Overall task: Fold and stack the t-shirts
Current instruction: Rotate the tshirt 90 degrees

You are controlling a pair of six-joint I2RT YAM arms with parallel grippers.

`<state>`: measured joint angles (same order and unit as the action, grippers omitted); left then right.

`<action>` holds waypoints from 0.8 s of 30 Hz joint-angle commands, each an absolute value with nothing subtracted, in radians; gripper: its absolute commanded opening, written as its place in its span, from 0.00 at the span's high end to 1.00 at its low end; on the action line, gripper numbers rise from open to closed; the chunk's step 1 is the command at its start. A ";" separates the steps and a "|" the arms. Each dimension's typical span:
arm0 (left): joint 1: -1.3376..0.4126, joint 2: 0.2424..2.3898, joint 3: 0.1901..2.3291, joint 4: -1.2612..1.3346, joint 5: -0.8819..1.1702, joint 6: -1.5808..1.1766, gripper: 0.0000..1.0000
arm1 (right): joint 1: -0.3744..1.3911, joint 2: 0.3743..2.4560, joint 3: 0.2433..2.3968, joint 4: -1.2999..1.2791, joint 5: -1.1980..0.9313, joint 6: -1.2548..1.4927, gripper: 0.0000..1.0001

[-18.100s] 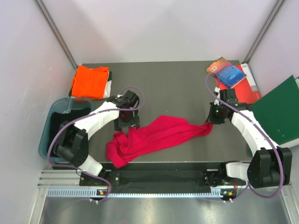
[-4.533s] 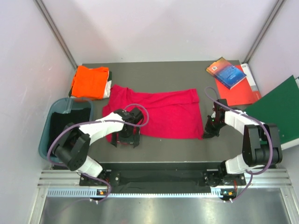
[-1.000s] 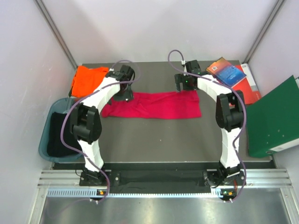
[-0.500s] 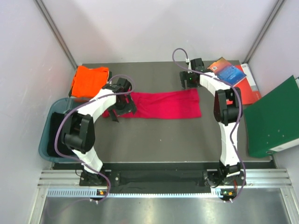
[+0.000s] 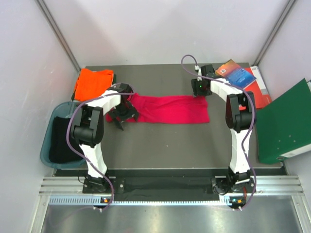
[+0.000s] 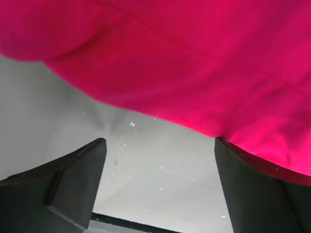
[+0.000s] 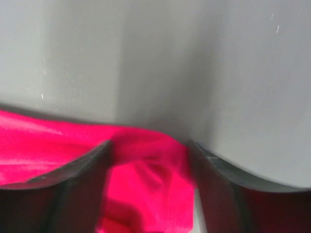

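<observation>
We see left gripper point(image 6: 158, 148) spread wide at edge of crimson t-shirt point(image 5: 170, 109); right gripper point(image 7: 148, 145) straddles far corner, whether pinching we cannot tell.

Bright, even light, soft shadows; right wrist view blurs the crimson t-shirt point(image 7: 48, 145) and fingers point(image 7: 60, 189).

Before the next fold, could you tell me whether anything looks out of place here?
Nothing is spilled or damaged. The crimson t-shirt lies as a folded strip, but its left end, by the left gripper, is ragged rather than square. The green binder sits askew at the right.
</observation>
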<state>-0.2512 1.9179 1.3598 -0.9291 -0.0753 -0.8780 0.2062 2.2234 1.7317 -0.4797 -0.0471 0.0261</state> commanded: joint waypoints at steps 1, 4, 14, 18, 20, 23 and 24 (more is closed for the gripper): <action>-0.236 1.939 1.381 -0.867 -0.038 -0.900 0.13 | 0.201 2.217 1.670 -0.606 -0.080 0.048 0.49; -0.235 1.989 1.429 -0.885 -0.060 -0.882 0.64 | 0.202 2.232 1.683 -0.667 -0.074 0.058 0.92; -0.236 2.176 1.718 -0.985 -0.178 -0.841 1.00 | 0.204 2.099 1.637 -0.873 0.061 0.118 1.00; -0.245 2.262 1.857 -0.994 -0.164 -0.821 1.00 | 0.206 2.020 1.556 -0.942 0.037 0.161 1.00; -0.265 2.322 1.957 -0.996 -0.149 -0.793 1.00 | 0.206 1.958 1.482 -0.953 0.017 0.190 1.00; -0.302 2.425 2.136 -1.015 -0.123 -0.758 1.00 | 0.215 1.866 1.384 -0.965 -0.037 0.212 1.00; -0.311 2.454 2.234 -1.020 -0.104 -0.744 1.00 | 0.222 1.846 1.361 -0.974 -0.054 0.219 1.00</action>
<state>-0.2623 2.3459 2.0140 -1.0256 -0.1276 -0.8013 0.2070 1.9907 1.4441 -0.8635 -0.0055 0.1680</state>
